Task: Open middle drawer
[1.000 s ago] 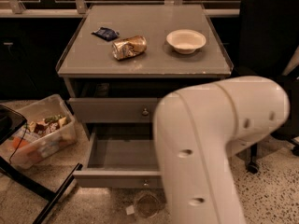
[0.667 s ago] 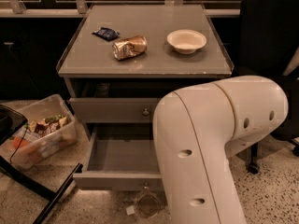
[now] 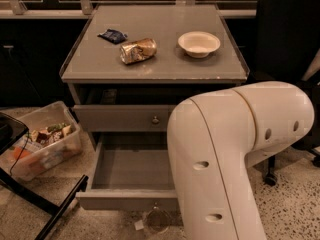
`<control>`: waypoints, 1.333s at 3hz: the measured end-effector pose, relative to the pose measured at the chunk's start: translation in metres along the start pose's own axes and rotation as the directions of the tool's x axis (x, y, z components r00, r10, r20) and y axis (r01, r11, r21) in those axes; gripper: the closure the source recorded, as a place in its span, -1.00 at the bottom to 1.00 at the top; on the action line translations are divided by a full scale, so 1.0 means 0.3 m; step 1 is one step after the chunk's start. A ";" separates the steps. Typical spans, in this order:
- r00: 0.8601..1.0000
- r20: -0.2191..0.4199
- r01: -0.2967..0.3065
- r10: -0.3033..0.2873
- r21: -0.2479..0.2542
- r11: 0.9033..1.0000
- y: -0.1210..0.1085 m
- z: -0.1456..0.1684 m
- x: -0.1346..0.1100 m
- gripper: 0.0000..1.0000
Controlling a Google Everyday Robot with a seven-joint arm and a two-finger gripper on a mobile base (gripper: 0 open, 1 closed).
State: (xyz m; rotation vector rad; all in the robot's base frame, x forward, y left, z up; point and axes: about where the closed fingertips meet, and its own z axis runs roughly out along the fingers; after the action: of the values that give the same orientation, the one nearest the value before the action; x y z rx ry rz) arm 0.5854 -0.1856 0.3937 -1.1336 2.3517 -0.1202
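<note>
The grey cabinet (image 3: 85, 74) stands ahead. Its middle drawer (image 3: 125, 200) is pulled far out toward me, showing a shallow, empty grey interior (image 3: 132, 166). Above it, the top drawer (image 3: 120, 118) with a small round metal knob (image 3: 155, 119) is nearly closed, with a dark gap over it. My arm's big white link (image 3: 235, 154) fills the lower right and covers the open drawer's right end. My gripper is hidden behind this link, somewhere low by the drawer front. The bottom drawer is hidden under the open one.
On the cabinet top lie a crushed can (image 3: 138, 50), a white bowl (image 3: 199, 43) and a blue packet (image 3: 113, 35). A clear bin of snacks (image 3: 42, 146) sits on the floor at left beside a black frame (image 3: 55, 211). A dark chair (image 3: 287, 39) stands at right. A small round clear thing (image 3: 155, 219) is below the drawer front.
The middle drawer's front has come slightly further out toward me. The items on the cabinet top have not moved.
</note>
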 end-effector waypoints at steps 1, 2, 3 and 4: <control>1.000 0.000 0.000 0.000 0.000 1.000 0.000 0.000 0.000 -1.00; 1.000 0.011 0.012 -0.011 -0.038 0.999 0.024 0.025 -0.004 -1.00; 1.000 0.011 0.012 -0.011 -0.038 0.999 0.017 0.028 -0.005 -1.00; 0.998 0.056 0.016 -0.017 0.017 1.000 -0.140 -0.061 -0.037 -1.00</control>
State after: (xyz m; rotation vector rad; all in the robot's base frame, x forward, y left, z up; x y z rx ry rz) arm 0.6119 -0.2069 0.4265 -1.1337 2.2883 -0.1121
